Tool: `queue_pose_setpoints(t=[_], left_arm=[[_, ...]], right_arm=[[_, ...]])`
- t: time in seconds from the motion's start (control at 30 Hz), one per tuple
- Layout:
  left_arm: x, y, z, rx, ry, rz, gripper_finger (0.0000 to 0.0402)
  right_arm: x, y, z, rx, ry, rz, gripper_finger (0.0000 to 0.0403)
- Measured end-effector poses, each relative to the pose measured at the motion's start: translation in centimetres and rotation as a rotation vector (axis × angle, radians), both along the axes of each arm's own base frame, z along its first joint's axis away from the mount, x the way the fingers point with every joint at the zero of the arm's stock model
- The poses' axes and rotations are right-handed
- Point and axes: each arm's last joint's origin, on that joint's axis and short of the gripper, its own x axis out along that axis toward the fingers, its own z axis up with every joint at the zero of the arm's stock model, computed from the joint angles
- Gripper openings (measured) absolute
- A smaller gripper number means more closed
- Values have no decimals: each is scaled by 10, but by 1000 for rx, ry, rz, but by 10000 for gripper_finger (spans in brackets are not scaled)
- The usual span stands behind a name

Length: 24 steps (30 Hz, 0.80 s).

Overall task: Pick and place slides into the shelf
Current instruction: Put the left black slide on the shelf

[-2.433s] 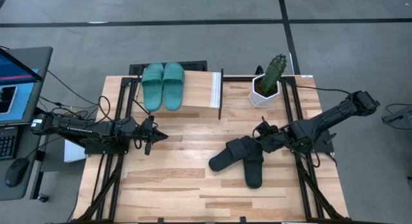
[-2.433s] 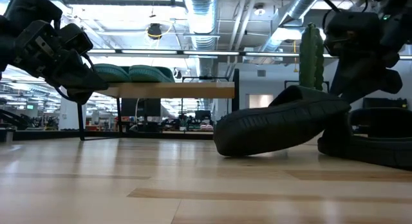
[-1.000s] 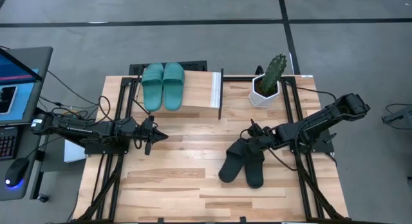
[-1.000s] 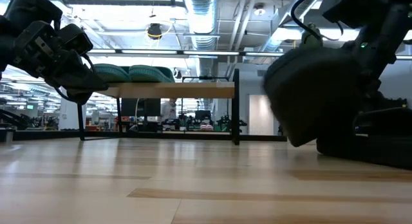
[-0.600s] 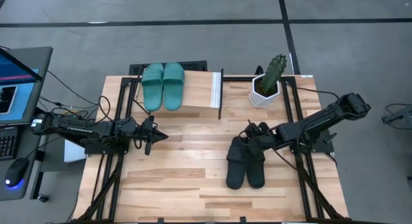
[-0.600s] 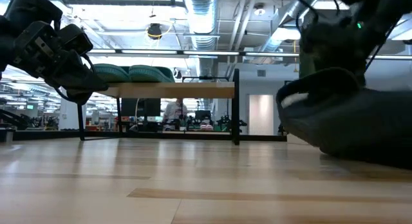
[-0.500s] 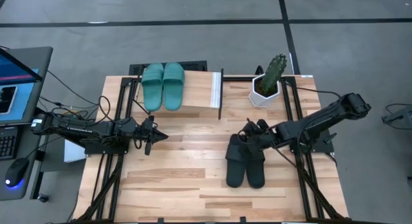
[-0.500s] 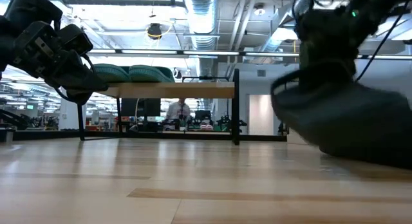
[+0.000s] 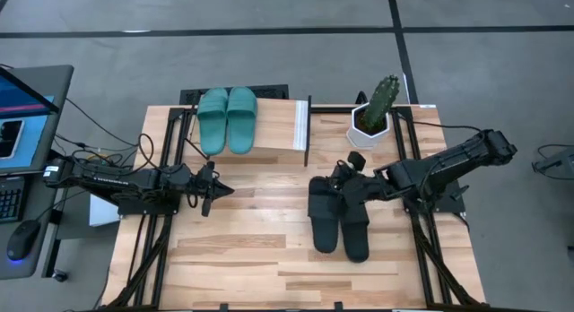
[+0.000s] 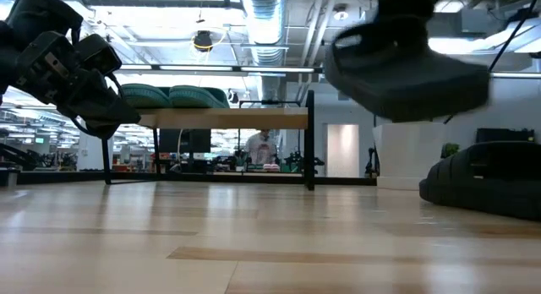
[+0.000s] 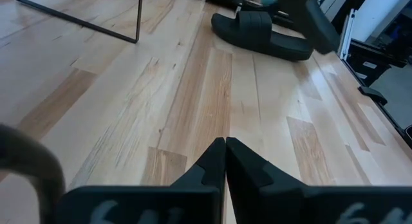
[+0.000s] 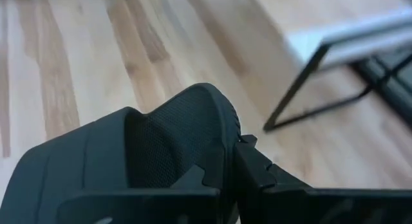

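The shelf's top board is bare on its right half; the teal slides fill the left half. A wide stretch of tabletop lies open between the two arms. The cactus pot stands just right of the shelf's black end frame (a narrow gap there). A black slide lies on the table at right.

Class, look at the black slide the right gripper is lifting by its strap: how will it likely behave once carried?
The black slide probably stays fairly stiff; it hangs level without drooping. Held only at its strap by the right gripper, it may swing.
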Motion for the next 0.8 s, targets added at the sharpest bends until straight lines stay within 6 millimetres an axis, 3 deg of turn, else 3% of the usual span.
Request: queue_pose_setpoints(t=[0.2,0.47,0.63,0.8], left_arm=[[0,0,0,0,-1,0,0],[0,0,0,-25,-3,8,0],[0,0,0,-25,-3,9,0],[0,0,0,-24,-2,13,0]], right_arm=[[14,-24,49,-13,-77,81,3],[18,-101,110,103,-253,109,3],[24,-155,122,187,-306,92,3],[46,-201,126,220,-297,80,3]])
